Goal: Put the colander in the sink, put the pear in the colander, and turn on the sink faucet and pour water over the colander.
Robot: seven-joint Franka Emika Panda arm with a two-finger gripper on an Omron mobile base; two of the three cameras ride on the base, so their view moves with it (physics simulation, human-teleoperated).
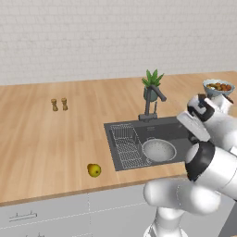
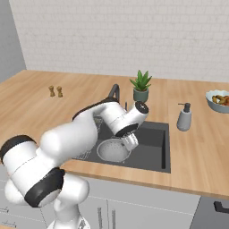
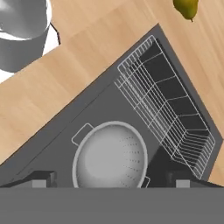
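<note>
The silver perforated colander (image 1: 159, 150) (image 2: 113, 150) (image 3: 109, 155) sits upright on the floor of the dark grey sink (image 1: 180, 132) (image 2: 150, 143) (image 3: 100, 109). My gripper (image 2: 131, 142) (image 3: 111, 180) hangs just above it, open, with nothing between the fingers. The yellow-green pear (image 1: 94, 170) (image 3: 186, 8) lies on the wooden counter left of the basin, near the front edge. The grey sink faucet (image 1: 152, 104) (image 2: 114, 92) stands behind the basin, its spout angled over it. No water is visible.
A wire rack (image 1: 126, 146) (image 3: 170, 113) fills the basin's left side. A potted plant (image 1: 152, 85) (image 2: 141, 86) stands behind the faucet. A soap dispenser (image 2: 184, 117) and fruit bowl (image 1: 217, 88) (image 2: 219, 100) are at the right. Two small shakers (image 1: 59, 104) stand far left.
</note>
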